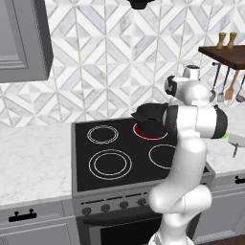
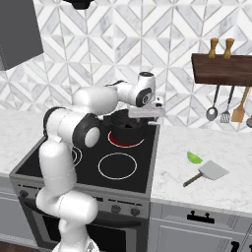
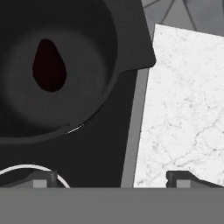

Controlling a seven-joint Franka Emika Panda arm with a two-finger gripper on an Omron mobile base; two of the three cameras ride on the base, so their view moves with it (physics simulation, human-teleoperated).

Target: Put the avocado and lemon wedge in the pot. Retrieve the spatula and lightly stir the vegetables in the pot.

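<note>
The squat black pot (image 2: 124, 126) stands on the stove's back right burner, also seen as the pot (image 1: 149, 114) and the pot (image 3: 65, 87). A dark pear-shaped avocado (image 3: 49, 65) lies on its floor. My gripper (image 3: 111, 177) hangs just over the pot's right rim, jaws wide open with nothing between them; the gripper (image 2: 145, 118) points down from the bent arm. On the right counter lies a small bright-green piece, wedge-like, which I take for the lemon wedge (image 2: 194, 157). Beside it is the pale grey spatula (image 2: 210, 171), also visible as the spatula (image 1: 236, 142).
The burner ring (image 2: 126, 141) under the pot glows red. A dark wooden shelf (image 2: 221, 69) on the right wall carries hanging steel ladles (image 2: 212, 112) and an orange-brown wooden utensil (image 2: 239, 111). White marble counter (image 2: 197, 197) flanks the black cooktop (image 1: 95, 182).
</note>
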